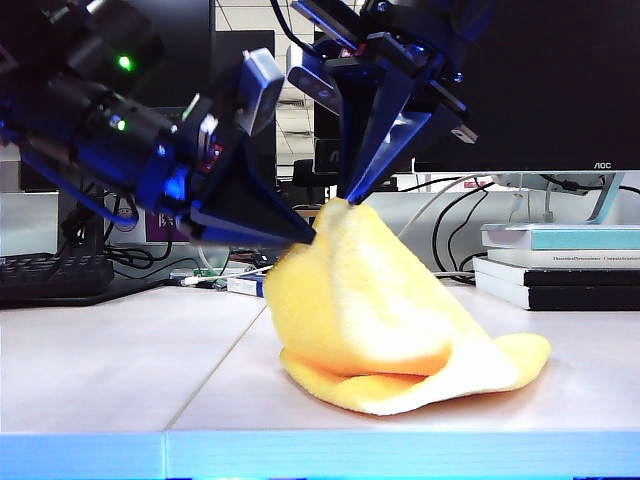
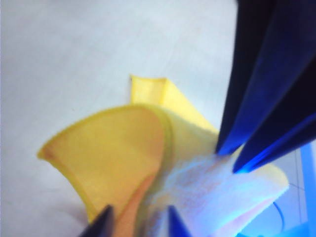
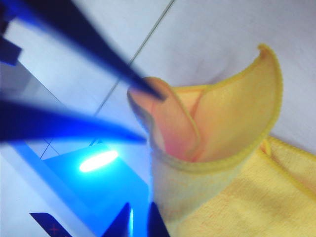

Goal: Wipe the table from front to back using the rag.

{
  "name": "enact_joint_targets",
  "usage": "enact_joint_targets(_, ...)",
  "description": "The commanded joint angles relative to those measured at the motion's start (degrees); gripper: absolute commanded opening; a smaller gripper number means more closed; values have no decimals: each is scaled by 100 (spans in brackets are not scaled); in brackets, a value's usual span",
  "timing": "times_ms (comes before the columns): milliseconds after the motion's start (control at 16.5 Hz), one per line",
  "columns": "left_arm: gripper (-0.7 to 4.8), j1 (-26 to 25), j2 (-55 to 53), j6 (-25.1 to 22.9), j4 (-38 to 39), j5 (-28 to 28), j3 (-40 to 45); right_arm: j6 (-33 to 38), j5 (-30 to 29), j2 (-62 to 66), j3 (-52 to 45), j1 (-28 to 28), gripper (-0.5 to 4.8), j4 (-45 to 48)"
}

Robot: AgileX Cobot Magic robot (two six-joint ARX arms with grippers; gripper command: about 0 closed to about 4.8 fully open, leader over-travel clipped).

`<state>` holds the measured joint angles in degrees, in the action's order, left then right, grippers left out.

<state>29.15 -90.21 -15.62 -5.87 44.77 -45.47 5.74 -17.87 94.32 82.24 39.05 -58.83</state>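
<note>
Both arms lean in above the table [image 1: 100, 370], tips meeting at the rag's [image 1: 380, 320] peak. Right gripper [image 1: 347, 195] points steeply down, jaws narrow, pinching the raised fold. Left gripper [image 1: 305, 236] comes in level beside it, tips at the cloth; grip unclear. Rag's lower folds rest mid-table. Stacked books [image 1: 560, 265] and keyboard [image 1: 50, 275] behind.

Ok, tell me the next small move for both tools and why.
Probably finish closing the left tool on the rag. The right tool already pinches its raised peak, the left tips sit at the cloth beside it, and most of the rag is heaped on the table, unspread for wiping.
</note>
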Motion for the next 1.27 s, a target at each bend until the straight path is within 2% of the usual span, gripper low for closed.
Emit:
enact_joint_targets(61, 73, 7, -74, -9, -103, 92, 2, -11, -98, -63, 22, 9, 53, 55)
enact_joint_targets(121, 44, 7, -96, -11, -125, 92, 2, -11, -96, -74, 22, 7, 54, 52)
enact_joint_targets(182, -8, 7, -122, -9, -166, 92, 2, -11, -96, -103, 22, -4, 69, 57)
enact_joint_targets(726, 0, 7, -120, 2, -337, -17, 0, 4, -61, -702, 22, -308, 78, 105)
enact_joint_targets(787, 81, 7, -118, 76, -385, -17, -11, 4, 20, -739, 22, -337, 78, 133)
enact_joint_targets(847, 213, 7, -118, 251, -459, -22, -15, 2, 24, -758, 22, -369, 78, 166)
enact_joint_targets(908, 433, 7, -118, 466, -540, -138, -15, 4, 17, -763, 22, -385, 78, 201)
enact_joint_targets(968, 479, 7, -116, 693, -629, -249, -15, 4, 17, -761, 22, -385, 78, 208)
enact_joint_targets(1090, 479, 7, 9, 778, -704, -254, -76, 4, 81, -785, 22, -387, 77, 243)
enact_joint_targets(1211, 288, 7, 181, 946, -697, -249, -286, 2, 450, -970, 22, -385, 14, 369)
enact_joint_targets(1271, 15, 7, 334, 1012, -680, -251, -426, -7, 627, -1123, 22, -385, -6, 481)
